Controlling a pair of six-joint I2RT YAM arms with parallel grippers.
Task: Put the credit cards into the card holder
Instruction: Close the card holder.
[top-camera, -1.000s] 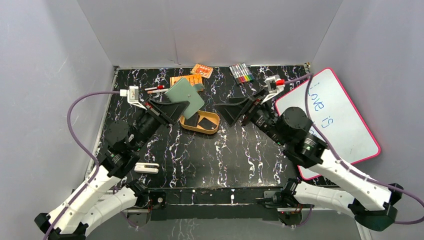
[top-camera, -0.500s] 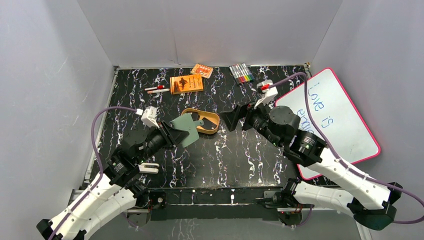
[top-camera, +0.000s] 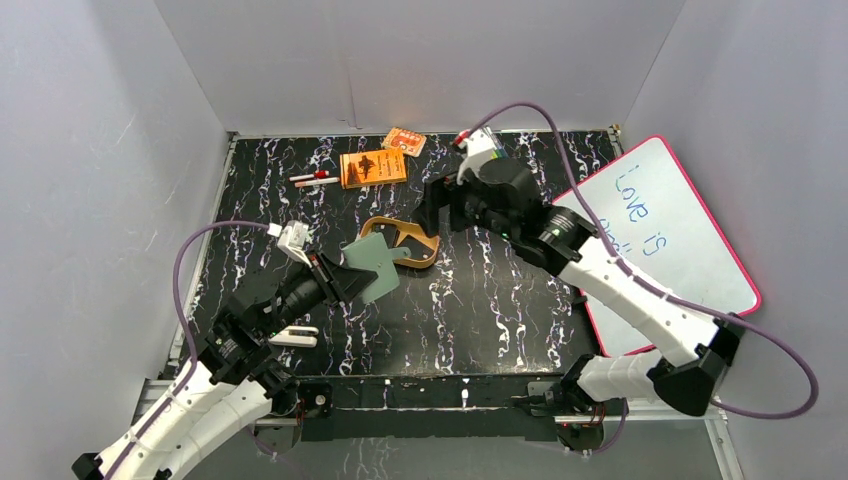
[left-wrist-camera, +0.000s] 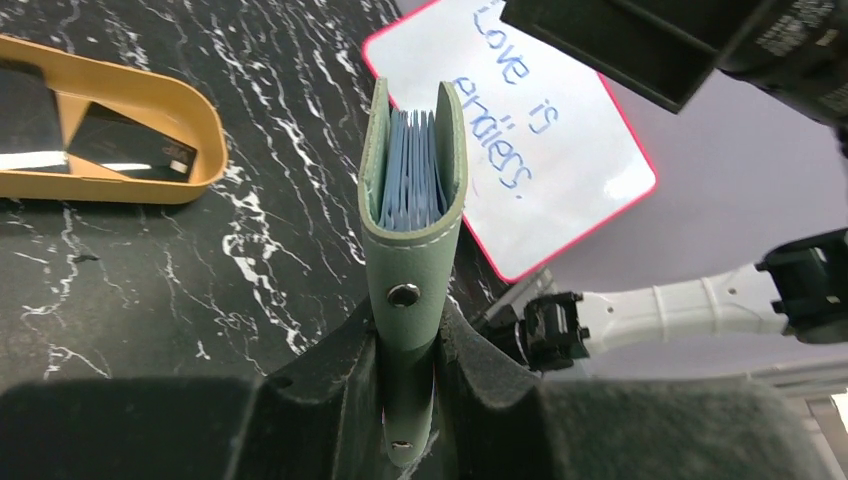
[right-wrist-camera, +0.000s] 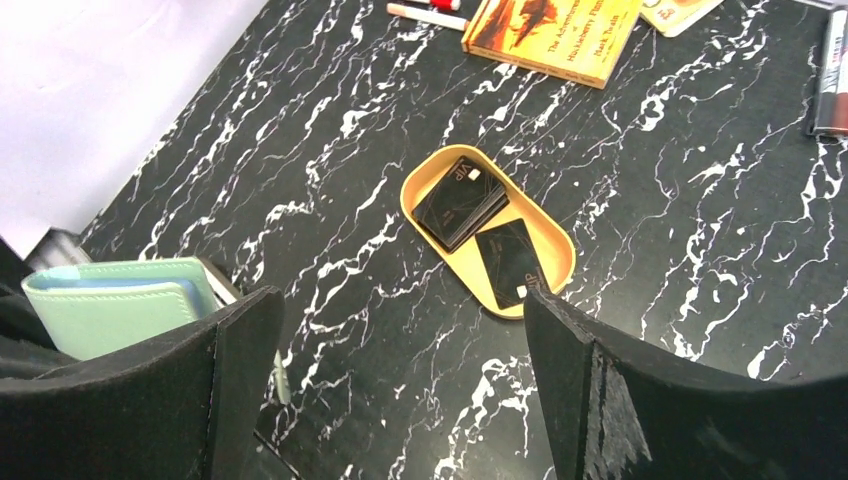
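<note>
1. Your left gripper (left-wrist-camera: 405, 325) is gripping the green card holder (left-wrist-camera: 410, 190) tight.
2. Your right gripper (right-wrist-camera: 400, 300) is hovering spread wide near the tray (right-wrist-camera: 408, 198).
3. The credit cards (right-wrist-camera: 462, 200) are lying inside that tray.

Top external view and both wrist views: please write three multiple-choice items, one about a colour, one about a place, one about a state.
1. The folded leather card holder is: A orange; B pale green; C red.
2. The thin black rectangular cards lie: A in the tan oval tray; B inside the holder; C under the holder.
3. The left pincer is: A open; B shut on a card; C shut on the holder.
Answers: B, its cover is pale green; A, they lie in the tray; C, it clamps the holder's snap end.
</note>
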